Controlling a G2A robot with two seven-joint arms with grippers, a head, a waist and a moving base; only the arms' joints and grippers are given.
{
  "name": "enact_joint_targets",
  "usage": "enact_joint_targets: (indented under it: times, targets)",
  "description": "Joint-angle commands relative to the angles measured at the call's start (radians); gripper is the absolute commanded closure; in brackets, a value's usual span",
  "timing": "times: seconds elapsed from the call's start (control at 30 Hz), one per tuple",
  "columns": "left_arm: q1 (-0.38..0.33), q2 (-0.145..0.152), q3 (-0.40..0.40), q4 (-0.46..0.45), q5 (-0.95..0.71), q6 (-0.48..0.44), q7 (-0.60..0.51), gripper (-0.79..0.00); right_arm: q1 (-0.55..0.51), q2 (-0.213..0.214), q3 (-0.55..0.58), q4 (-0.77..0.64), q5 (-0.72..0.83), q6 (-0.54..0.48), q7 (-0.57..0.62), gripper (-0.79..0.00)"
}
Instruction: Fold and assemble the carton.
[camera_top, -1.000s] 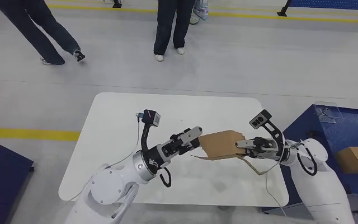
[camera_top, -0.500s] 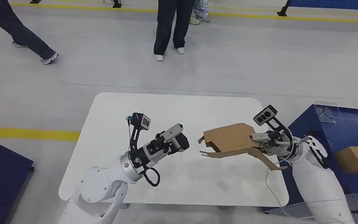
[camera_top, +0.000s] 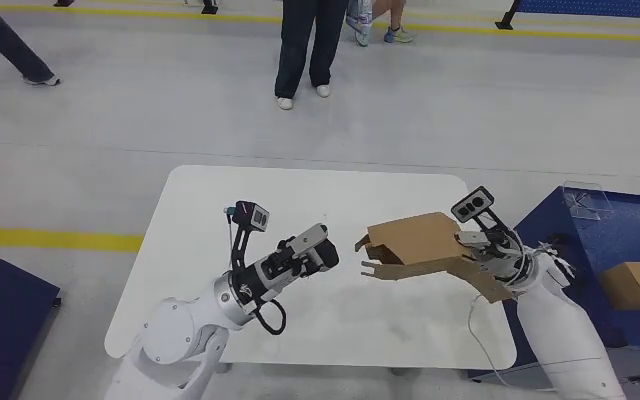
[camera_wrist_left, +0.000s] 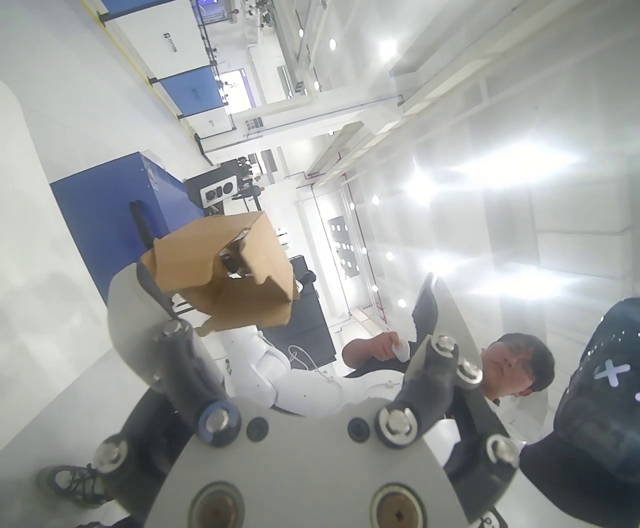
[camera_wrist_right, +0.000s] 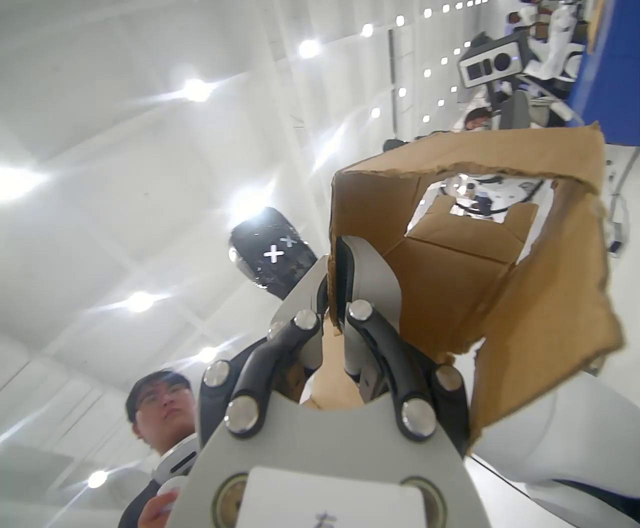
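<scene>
Clamping one wall of the carton (camera_top: 412, 240), the right gripper (camera_wrist_right: 336, 272) is holding it above the table (camera_top: 230, 200), right of centre in the top view — left gripper (camera_top: 320, 250) is hovering mid-frame, fingers apart.

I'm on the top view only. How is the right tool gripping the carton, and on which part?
Observer: In the right wrist view, the right tool is shut on the edge of one side panel of the carton, clamping it from inside and outside.
Operator: Are the carton's ends closed?
Observer: No. That view looks straight through it. The far flaps are only partly folded in, leaving an opening.
Operator: And the left tool, open or shut?
Observer: In the left wrist view, the left tool is open wide. The carton is ahead of it and not touching it.
</scene>
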Motion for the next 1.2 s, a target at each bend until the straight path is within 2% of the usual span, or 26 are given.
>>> enact_joint_targets:
  times: [0.0, 0.13, 0.27, 0.43, 0.77, 1.17]
  targets:
    - [0.005, 0.003, -0.005, 0.002, 0.037, -0.033, -0.022, -0.785, 0.011, -0.007, -0.017, 0.019, 0.057, 0.009, 0.016, 0.0]
    - [0.014, 0.008, -0.02, 0.009, 0.054, -0.058, -0.048, -0.785, 0.032, -0.024, -0.051, 0.049, 0.128, -0.01, 0.024, 0.0]
    - [0.004, 0.013, -0.015, 0.018, 0.066, -0.015, -0.098, -0.785, 0.038, -0.037, -0.071, 0.037, 0.183, -0.037, 0.024, 0.0]
    - [-0.025, 0.013, 0.036, 0.036, 0.091, 0.029, -0.145, -0.785, 0.034, -0.046, -0.095, 0.051, 0.215, 0.005, 0.024, 0.0]
    - [-0.091, 0.005, 0.106, 0.107, 0.115, 0.084, -0.129, -0.785, 0.028, -0.064, -0.127, 0.053, 0.264, 0.111, 0.024, 0.0]
    - [-0.131, 0.001, 0.144, 0.164, 0.127, 0.087, -0.119, -0.785, 0.005, -0.071, -0.112, 0.011, 0.24, 0.118, 0.024, 0.0]
